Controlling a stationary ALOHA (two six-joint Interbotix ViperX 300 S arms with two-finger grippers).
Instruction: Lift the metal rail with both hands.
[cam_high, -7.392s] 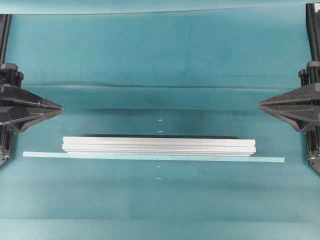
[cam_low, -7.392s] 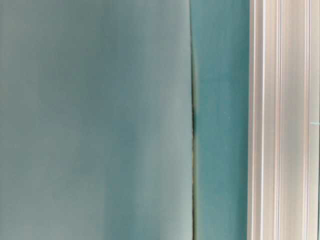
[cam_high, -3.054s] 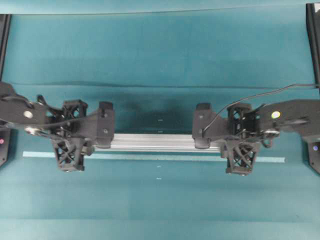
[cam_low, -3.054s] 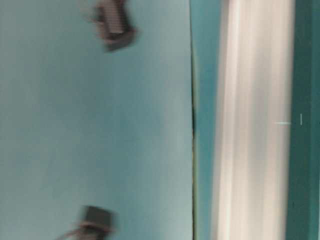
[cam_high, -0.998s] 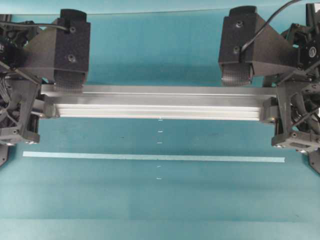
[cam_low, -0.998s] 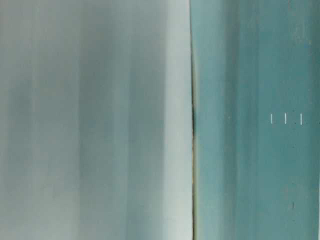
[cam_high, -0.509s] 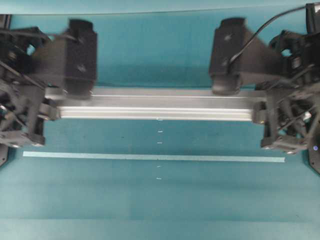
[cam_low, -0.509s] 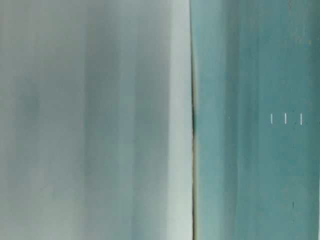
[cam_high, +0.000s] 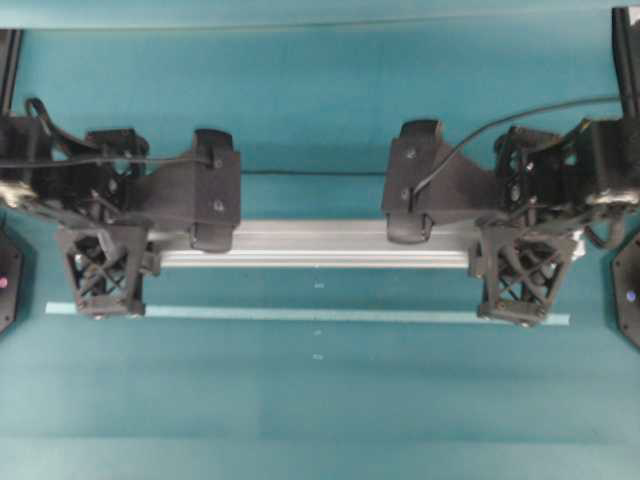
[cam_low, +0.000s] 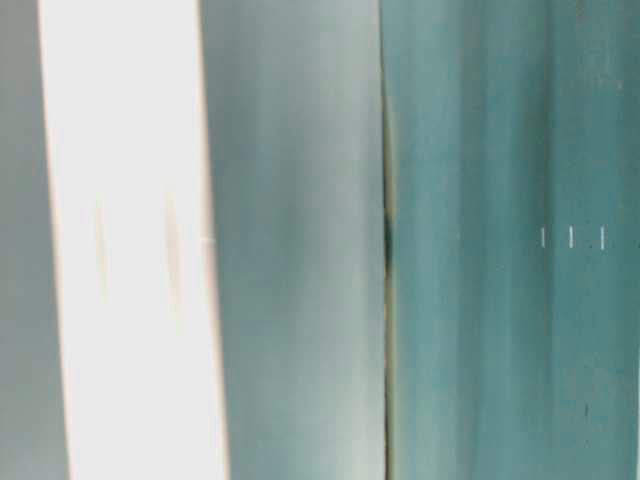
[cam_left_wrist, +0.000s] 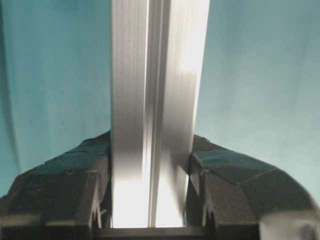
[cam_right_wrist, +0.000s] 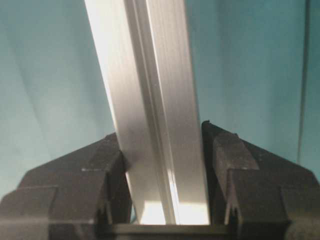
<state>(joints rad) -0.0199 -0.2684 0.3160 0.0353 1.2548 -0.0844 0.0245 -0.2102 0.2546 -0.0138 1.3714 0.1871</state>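
The metal rail (cam_high: 315, 246) is a long silver grooved bar lying left to right, held in the air above the teal cloth. My left gripper (cam_high: 118, 245) is shut on its left end and my right gripper (cam_high: 520, 247) on its right end. In the left wrist view the rail (cam_left_wrist: 152, 90) runs up from between the black fingers (cam_left_wrist: 85, 185) of the gripper (cam_left_wrist: 150, 200). In the right wrist view the rail (cam_right_wrist: 145, 75) is clamped the same way in the gripper (cam_right_wrist: 165, 200). The table-level view shows the rail as a blurred bright band (cam_low: 125, 240). Both rail ends are hidden by the grippers.
A thin pale tape strip (cam_high: 300, 314) lies flat on the cloth just in front of the rail, with small white marks (cam_high: 318, 285) at mid-table. Arm bases stand at the left edge (cam_high: 8, 280) and right edge (cam_high: 628, 300). A cloth fold (cam_high: 320, 172) runs behind.
Both grippers and the rail have come down from nearer the overhead camera; the rail looks shorter and sits closer to the tape strip. A bright band has entered the table-level view.
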